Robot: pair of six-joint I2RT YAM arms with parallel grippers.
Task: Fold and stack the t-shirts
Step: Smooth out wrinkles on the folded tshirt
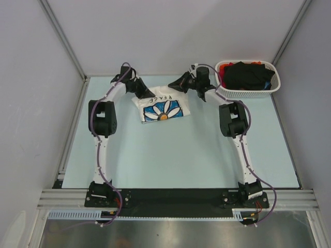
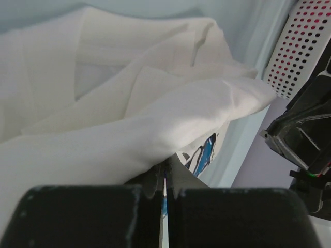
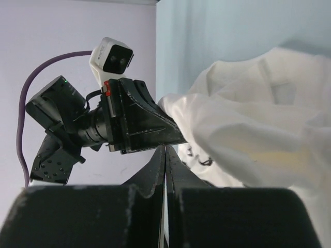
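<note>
Top external: the white daisy t-shirt (image 1: 163,109) lies far-centre, its width running left to right; the left gripper (image 1: 144,93) clamps its far-left corner. The right gripper (image 1: 178,85) is clenched at the far-right corner; grasp uncertain.

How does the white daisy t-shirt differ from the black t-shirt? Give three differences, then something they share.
The white t-shirt carries a blue daisy print; the black t-shirt looks plain. The white one lies on the table; the black one sits in the basket. The white one is partly folded, the black one bunched. Both are soft cloth.
</note>
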